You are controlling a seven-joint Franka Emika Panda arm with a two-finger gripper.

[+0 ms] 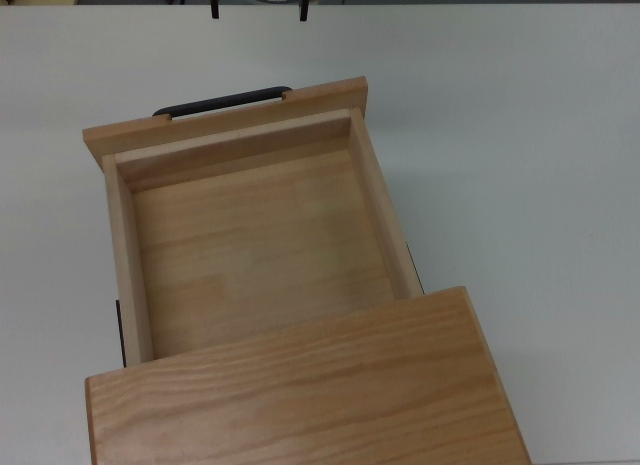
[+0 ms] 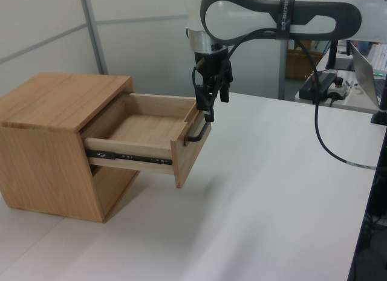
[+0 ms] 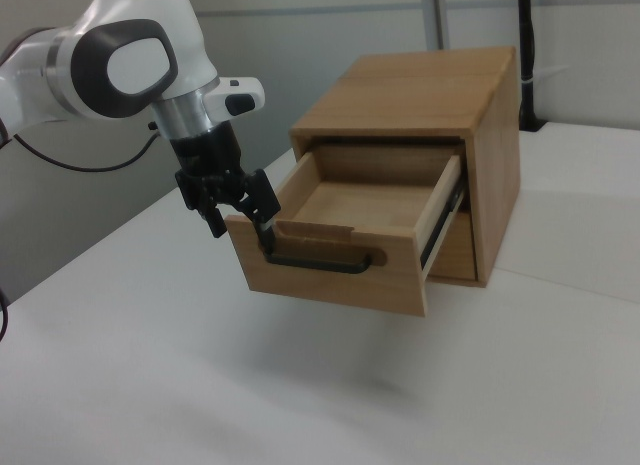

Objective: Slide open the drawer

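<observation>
1. Already, from the top view, the drawer [image 1: 250, 240] stands pulled well out of the cabinet [image 1: 300, 390], handle [image 1: 222, 101] away from it; I judge little travel remains, so any last pull should run straight along the rails.
2. From the left view, my hand [image 2: 210, 106] hangs just above the handle, fingers pointing down.
3. From the right view, my hand [image 3: 228, 207] looks spread apart, holding nothing, beside the handle's end over the worktop [image 3: 200, 385].

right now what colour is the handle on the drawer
Black; the handle is a thin dark bar on the light wooden drawer front, clearest in the right view.
</observation>
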